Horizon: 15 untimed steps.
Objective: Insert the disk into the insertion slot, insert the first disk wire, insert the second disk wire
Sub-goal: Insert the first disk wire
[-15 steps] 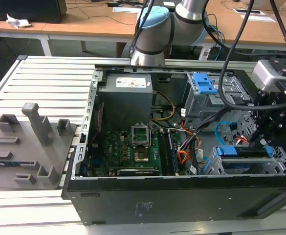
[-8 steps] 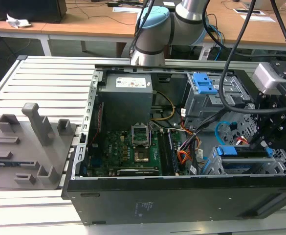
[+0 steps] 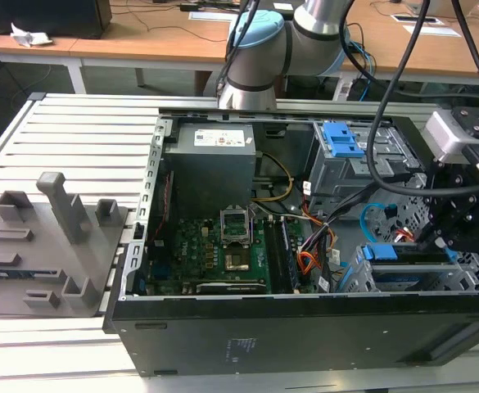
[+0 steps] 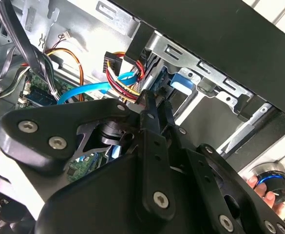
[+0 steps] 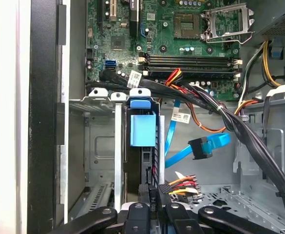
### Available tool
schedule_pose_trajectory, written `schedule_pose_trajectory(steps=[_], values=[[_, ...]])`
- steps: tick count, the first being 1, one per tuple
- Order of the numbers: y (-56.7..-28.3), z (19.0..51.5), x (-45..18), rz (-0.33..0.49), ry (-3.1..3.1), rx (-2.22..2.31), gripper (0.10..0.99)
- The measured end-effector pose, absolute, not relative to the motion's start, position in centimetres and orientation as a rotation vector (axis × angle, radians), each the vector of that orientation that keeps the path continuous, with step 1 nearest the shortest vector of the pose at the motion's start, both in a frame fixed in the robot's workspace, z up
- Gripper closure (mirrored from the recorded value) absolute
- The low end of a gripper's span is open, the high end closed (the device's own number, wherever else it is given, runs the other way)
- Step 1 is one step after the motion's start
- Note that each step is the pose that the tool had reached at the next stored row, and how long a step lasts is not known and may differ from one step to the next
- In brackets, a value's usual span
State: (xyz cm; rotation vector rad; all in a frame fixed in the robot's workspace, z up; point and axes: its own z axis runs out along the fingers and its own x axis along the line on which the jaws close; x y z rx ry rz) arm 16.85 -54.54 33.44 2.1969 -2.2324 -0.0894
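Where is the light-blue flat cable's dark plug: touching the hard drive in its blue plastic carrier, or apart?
Apart. The first wrist view shows bare grey metal between the light-blue cable's plug and the hard drive.

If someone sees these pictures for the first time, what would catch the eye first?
The bright blue carrier of the disk, standing in the insertion slot of the open computer case. Next, in the first wrist view, the hand closed on the plug of the first disk wire, and beside it the loose light-blue second disk wire.
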Motion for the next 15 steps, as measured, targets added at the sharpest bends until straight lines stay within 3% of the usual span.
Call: schedule_pose_trajectory(steps=[9,10,12,15], values=[[-54.6,33.3,16.8,-0.091,-2.233,2.197,0.886],[-54.5,33.3,16.8,-0.090,-2.233,2.197,0.824],[-54.6,33.4,16.8,-0.089,-2.232,2.197,0.824],[-54.6,35.0,16.8,-0.090,-2.232,2.197,0.824]])
